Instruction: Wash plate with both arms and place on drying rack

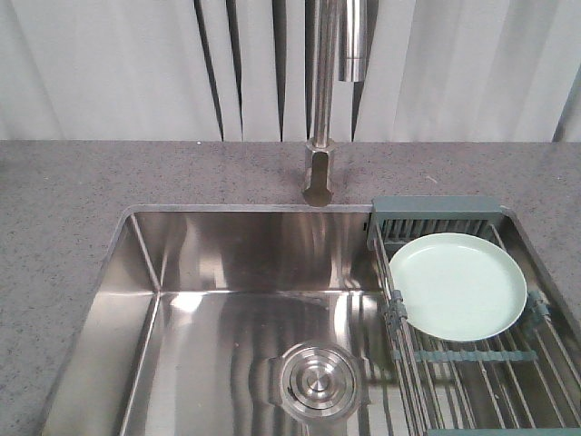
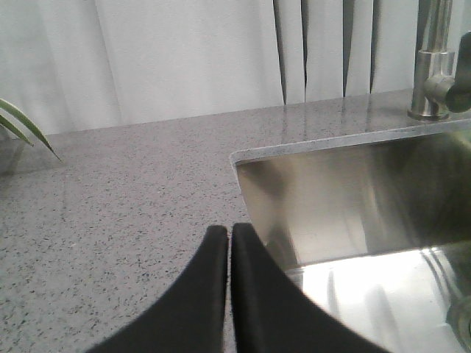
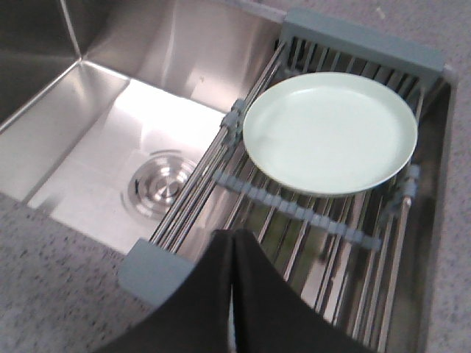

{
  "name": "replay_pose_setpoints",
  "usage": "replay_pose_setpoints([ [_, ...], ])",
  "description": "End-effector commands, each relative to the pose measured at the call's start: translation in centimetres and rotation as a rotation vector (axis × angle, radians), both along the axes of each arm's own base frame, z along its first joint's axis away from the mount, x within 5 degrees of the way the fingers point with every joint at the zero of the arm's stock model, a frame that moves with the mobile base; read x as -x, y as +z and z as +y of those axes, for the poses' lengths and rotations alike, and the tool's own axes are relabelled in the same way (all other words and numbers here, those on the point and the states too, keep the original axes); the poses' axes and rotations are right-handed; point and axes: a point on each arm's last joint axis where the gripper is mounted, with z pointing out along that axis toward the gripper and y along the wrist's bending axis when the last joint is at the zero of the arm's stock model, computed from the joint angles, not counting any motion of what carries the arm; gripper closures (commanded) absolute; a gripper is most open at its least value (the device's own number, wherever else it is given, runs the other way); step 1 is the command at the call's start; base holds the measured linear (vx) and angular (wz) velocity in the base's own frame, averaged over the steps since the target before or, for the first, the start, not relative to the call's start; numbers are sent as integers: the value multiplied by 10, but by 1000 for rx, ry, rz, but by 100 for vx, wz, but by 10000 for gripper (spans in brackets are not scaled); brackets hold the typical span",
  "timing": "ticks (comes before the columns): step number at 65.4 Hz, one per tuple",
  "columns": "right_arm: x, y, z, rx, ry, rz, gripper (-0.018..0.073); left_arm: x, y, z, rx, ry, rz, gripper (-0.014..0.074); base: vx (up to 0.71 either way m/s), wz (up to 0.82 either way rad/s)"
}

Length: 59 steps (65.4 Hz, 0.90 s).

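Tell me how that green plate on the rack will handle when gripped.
The plate looks rigid and glossy, so probably slippery in the fingers. Its shallow rim likely offers little to pinch. Lying flat on the drying rack bars, it seems unlikely to roll.

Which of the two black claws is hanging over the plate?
Neither, though the right gripper's camera shows the mint-green plate on the drying rack. The left gripper faces the countertop.

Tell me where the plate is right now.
The plate lies flat on the drying rack across the sink's right side in the front view, near the rack's far end frame.
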Motion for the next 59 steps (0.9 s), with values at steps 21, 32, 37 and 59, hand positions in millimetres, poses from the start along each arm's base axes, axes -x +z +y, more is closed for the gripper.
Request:
replay_pose_setpoints([
  [21,-4,-35,-15,-140,-225,-383,570,0,-2,0,21,3,-57,593,0,0],
  [32,1,-76,-23,-219,-357,-367,570,0,-2,0,21,3,-57,593,0,0],
  [37,-3,-87,-24,-223,-395,-368,570,0,-2,0,20,3,-56,593,0,0],
  [59,-8,-88,-24,-220,-385,-576,570,0,-2,0,20,3,-56,593,0,0],
])
